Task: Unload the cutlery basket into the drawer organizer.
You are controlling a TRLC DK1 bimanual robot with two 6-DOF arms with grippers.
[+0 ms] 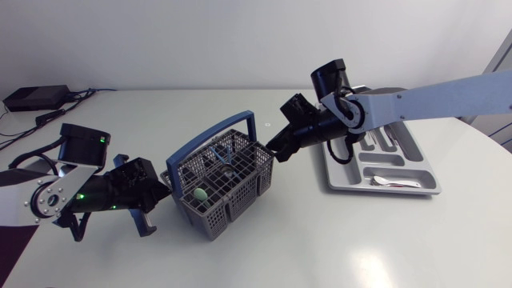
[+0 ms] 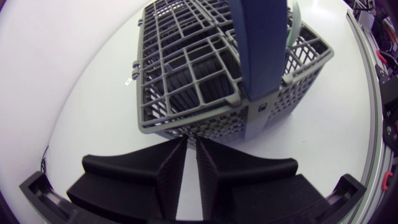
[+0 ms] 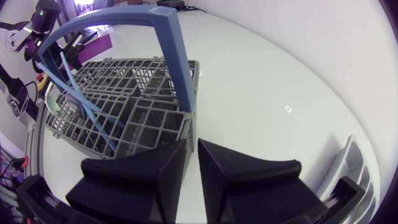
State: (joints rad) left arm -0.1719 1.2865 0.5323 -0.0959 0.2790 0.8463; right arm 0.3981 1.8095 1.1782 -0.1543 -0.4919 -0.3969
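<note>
Left claw, fingers pressed together on nothing, sits just short of the basket wall. Right claw, also pressed together and empty, faces the opposite side at the handle foot. Only the head view shows the spoon in the organizer behind the right claw.

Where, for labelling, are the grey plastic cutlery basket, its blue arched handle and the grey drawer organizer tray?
grey plastic cutlery basket (image 1: 240, 200): head view, front wall.
blue arched handle (image 3: 177, 56): right wrist view, upright.
grey drawer organizer tray (image 1: 344, 186): head view, corner.
</note>
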